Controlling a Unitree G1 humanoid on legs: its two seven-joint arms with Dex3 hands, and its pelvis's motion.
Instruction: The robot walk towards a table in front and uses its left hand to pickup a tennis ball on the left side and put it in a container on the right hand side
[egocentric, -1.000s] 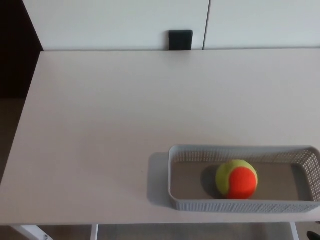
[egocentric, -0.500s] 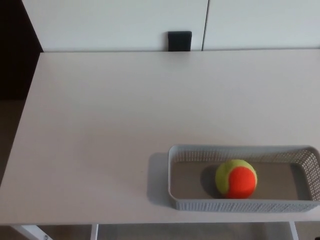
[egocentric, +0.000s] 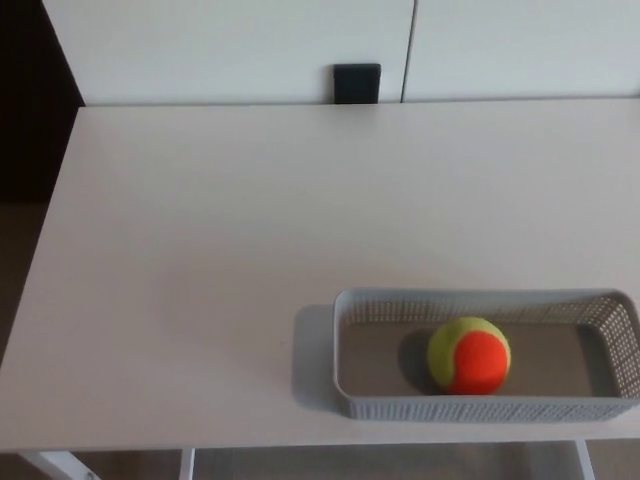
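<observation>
A yellow-and-orange tennis ball (egocentric: 469, 355) lies inside the grey mesh container (egocentric: 480, 409) at the near right of a white table (egocentric: 250, 230); it sits on the container's floor about midway along its length, close to the near wall. Judged from how things lie, the pick-up and the drop are done and nothing of the task appears left. Neither the left hand nor the right hand shows in the head view, so whether their fingers are spread or closed, or hold anything, cannot be told. The count: one ball; one container; one table; one small black square (egocentric: 357, 83) at the far edge, against the pale wall (egocentric: 220, 45).
</observation>
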